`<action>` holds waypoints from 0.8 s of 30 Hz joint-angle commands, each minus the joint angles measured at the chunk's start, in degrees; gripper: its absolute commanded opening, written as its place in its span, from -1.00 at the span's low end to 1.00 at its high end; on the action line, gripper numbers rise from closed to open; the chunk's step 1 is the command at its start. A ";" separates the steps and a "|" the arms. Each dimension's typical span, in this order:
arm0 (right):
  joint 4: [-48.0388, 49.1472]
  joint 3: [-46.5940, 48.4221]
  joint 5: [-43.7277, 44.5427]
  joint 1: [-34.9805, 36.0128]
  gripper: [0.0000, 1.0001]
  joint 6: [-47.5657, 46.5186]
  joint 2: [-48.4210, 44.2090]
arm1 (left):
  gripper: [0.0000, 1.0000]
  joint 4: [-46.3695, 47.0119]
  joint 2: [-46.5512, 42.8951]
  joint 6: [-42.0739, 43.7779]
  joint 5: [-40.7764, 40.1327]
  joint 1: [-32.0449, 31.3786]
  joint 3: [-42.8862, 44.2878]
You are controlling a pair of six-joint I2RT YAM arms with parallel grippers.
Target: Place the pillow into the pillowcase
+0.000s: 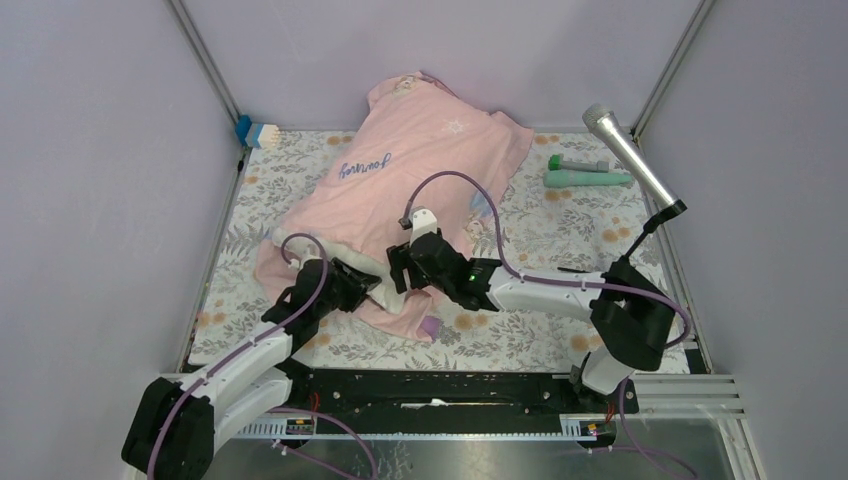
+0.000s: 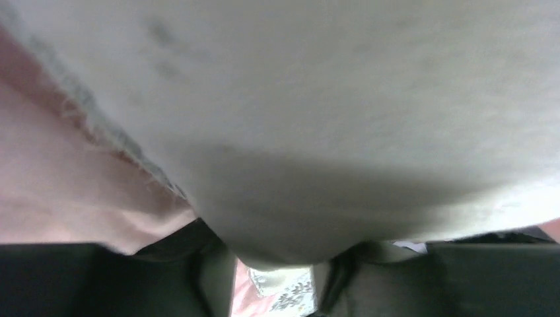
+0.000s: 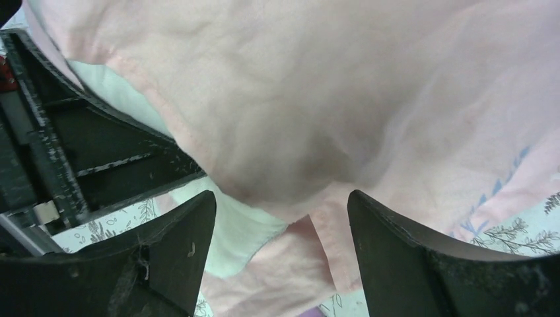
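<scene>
Looking at the top view with 12 o'clock away from the arm bases: the pillowcase [image 1: 400, 170] lies on the floral cloth [image 1: 560, 230], its long axis running from about 7 o'clock to 1 o'clock. Its far end rides up against the back wall, and its mouth points to the near end, at 7 o'clock. The dark cursive writing sits on the 10 o'clock side of the case.

The pillow [image 2: 330, 132] follows the same axis. Most of it is inside the case; you see only a pale strip of it at the mouth, between the two hands.

Left hand [image 1: 352, 290]: the arm reaches in from 7 o'clock, forearm low, wrist aimed towards 2 o'clock at the mouth. In your left wrist view the pillow fills the picture and bulges down between the fingers, pink fabric at the left. Whether it is clamped, you cannot tell.

Right hand [image 3: 280, 231]: the arm comes in from 4 o'clock, forearm stretched towards 9 o'clock, hand just beside the left one. Its fingers [image 3: 175, 254] stand wide apart, with a fold of the pillowcase hanging between them, ungripped.

Microphone [image 1: 630, 155] and green items [image 1: 585, 178] sit at 2 o'clock, well apart.
</scene>
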 commanded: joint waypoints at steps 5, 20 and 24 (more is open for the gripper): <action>2.99 -1.38 1.07 -0.30 0.49 -3.85 -2.75 | -0.81 10.59 2.21 -0.75 -1.75 0.34 -1.48; 1.25 3.64 7.54 -0.25 -0.49 -6.06 1.32 | -1.00 10.49 0.32 -1.49 -1.75 0.30 -3.22; -2.74 6.32 8.42 -0.23 -0.93 -5.56 -0.13 | -1.00 10.90 0.35 -1.76 -1.68 0.34 -3.34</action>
